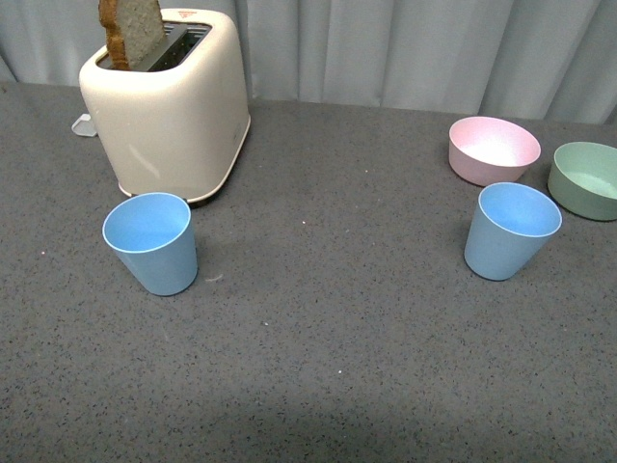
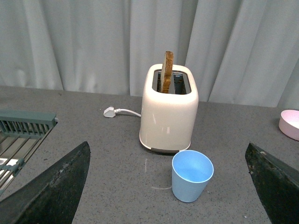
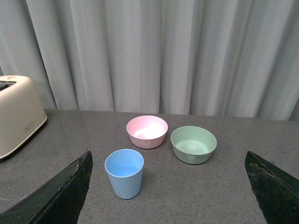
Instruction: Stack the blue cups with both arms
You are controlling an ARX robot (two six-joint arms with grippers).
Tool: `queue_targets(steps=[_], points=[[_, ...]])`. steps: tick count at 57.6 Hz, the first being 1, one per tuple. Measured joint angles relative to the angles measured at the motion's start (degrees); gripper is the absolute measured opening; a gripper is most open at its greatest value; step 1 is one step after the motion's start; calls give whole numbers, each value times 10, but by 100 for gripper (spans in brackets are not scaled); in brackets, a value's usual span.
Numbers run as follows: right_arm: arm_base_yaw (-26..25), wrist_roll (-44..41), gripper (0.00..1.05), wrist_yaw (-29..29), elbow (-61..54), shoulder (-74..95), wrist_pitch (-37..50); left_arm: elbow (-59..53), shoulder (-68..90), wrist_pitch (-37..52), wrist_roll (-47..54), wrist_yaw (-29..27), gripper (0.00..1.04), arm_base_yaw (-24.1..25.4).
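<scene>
Two light-blue cups stand upright and apart on the grey table. The left cup [image 1: 151, 241] is just in front of the toaster; it also shows in the left wrist view [image 2: 191, 175]. The right cup [image 1: 510, 230] stands in front of the pink bowl; it also shows in the right wrist view [image 3: 124, 173]. Neither arm shows in the front view. My left gripper [image 2: 168, 186] is open and empty, well back from its cup. My right gripper [image 3: 168, 186] is open and empty, well back from its cup.
A cream toaster [image 1: 169, 101] with a slice of bread [image 1: 130, 29] stands at the back left, its plug [image 2: 110, 112] lying on the table. A pink bowl [image 1: 494, 149] and a pale green bowl [image 1: 586, 179] sit at the back right. A green rack [image 2: 23, 123] is beyond the toaster's side.
</scene>
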State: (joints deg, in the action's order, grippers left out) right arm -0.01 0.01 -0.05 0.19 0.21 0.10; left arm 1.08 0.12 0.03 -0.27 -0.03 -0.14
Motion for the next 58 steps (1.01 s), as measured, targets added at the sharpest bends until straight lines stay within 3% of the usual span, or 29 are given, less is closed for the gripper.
queue_targets(steps=[58], points=[[0,0,95,0,0,0,0,0,0,0,0,0,98,0]])
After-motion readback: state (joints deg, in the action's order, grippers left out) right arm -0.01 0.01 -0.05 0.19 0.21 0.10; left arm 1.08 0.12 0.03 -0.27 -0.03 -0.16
